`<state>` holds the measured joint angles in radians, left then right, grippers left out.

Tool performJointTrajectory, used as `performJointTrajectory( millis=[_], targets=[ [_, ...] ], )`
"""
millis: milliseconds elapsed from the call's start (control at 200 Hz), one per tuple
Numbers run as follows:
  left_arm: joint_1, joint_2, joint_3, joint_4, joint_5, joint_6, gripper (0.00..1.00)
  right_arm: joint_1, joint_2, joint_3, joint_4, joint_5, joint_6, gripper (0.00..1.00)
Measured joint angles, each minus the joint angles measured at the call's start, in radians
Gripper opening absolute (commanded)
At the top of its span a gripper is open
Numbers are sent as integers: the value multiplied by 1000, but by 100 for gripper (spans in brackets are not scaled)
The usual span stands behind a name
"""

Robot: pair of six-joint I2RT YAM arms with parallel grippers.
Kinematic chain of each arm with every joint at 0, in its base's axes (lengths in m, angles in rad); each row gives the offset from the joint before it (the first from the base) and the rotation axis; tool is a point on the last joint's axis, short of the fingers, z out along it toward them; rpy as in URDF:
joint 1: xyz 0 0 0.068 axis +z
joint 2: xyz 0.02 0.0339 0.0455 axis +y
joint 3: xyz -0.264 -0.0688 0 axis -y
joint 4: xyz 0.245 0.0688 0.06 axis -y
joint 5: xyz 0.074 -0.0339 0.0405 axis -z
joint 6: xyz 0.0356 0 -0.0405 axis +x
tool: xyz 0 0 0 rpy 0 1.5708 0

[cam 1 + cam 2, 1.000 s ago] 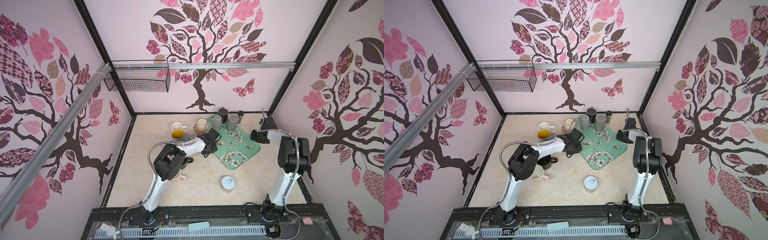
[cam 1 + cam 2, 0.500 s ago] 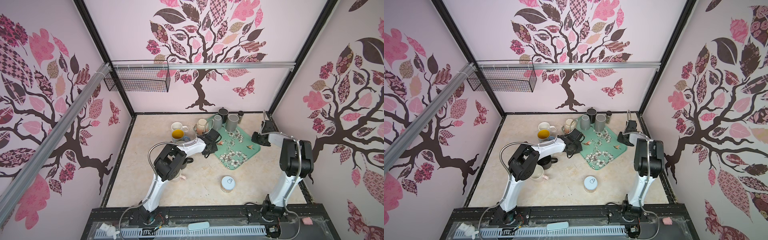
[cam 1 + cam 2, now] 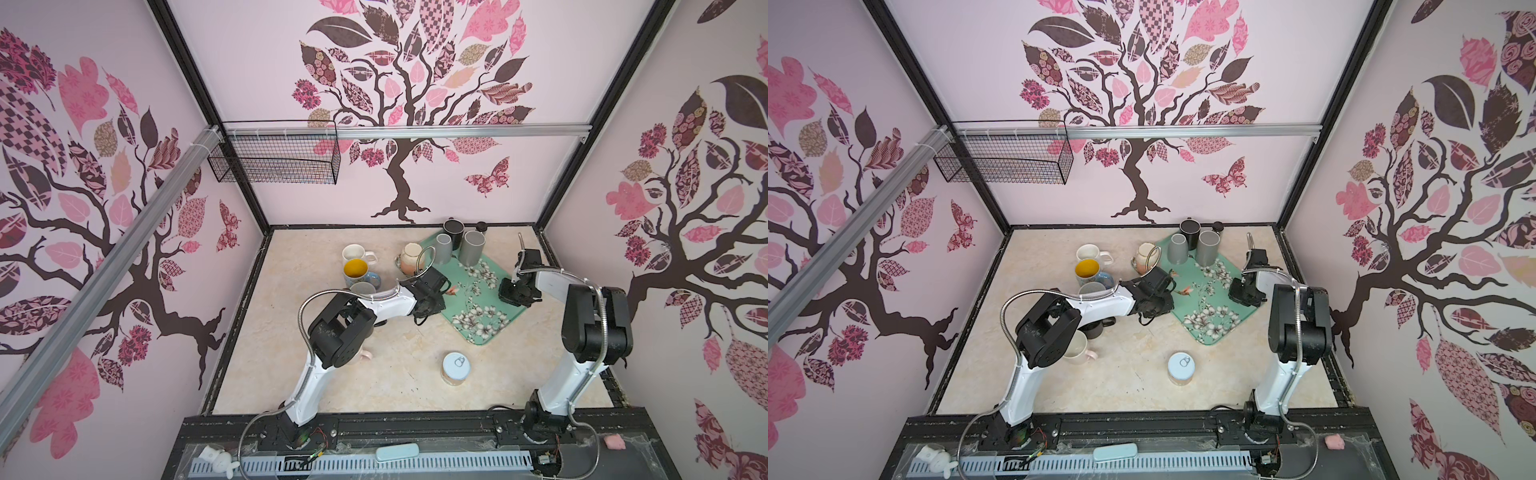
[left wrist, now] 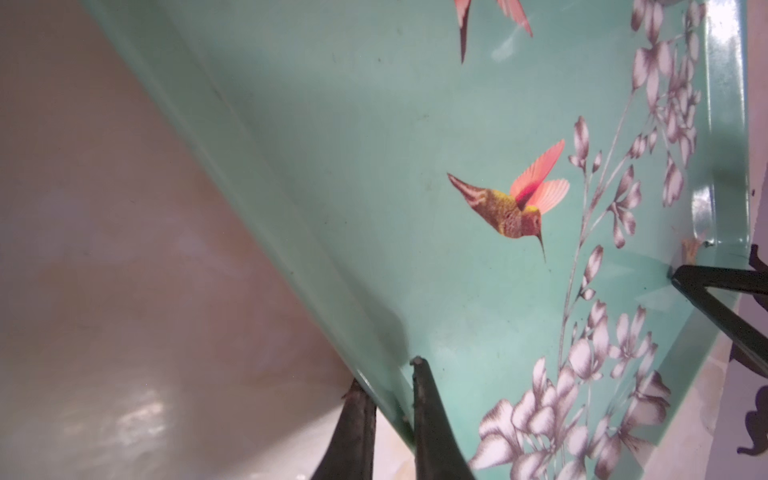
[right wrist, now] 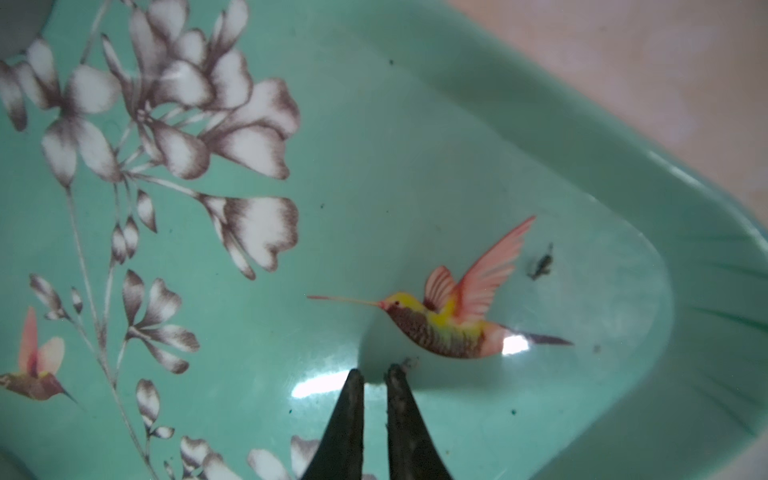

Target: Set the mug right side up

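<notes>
Top view: mug (image 3: 471, 249) perhaps beyond claw (image 3: 509, 297)

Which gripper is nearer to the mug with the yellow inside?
Left. The left gripper is at the tray's edge toward the mug; the right gripper is over the tray's opposite side.

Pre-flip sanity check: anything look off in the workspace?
Yes. The left gripper has its jaws on either side of the teal tray rim, pinching the tray rather than any mug. The right gripper is shut and empty, tips at the tray floor. A small dark speck lies nearby.
</notes>
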<state>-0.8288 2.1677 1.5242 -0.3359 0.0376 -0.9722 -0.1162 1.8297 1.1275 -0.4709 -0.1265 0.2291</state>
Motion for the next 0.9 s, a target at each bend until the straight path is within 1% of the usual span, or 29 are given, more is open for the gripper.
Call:
performJointTrajectory(
  millis=[190,515,555,600,655,755,815,900],
  targets=[
    [-16,-13,-30,31,26,1,0,0,0,31,-70,0,1,20],
    [-46,-17,-38,43,41,2,0,1,-31,113,-111,-1,8,25],
    [-51,-17,-38,43,44,3,0,1,-43,124,-113,-2,11,27],
    [-57,-18,-38,40,47,6,0,1,-56,135,-114,-6,15,32],
    [-63,-21,-38,34,47,10,9,2,-71,150,-115,-10,16,41],
    [-72,-28,-38,16,42,39,21,5,-89,179,-114,-23,23,49],
    [-78,-37,-38,4,41,79,26,8,-90,199,-111,-27,27,54],
    [-86,-59,-38,-19,38,129,29,16,-90,230,-102,-31,40,59]
  ],
)
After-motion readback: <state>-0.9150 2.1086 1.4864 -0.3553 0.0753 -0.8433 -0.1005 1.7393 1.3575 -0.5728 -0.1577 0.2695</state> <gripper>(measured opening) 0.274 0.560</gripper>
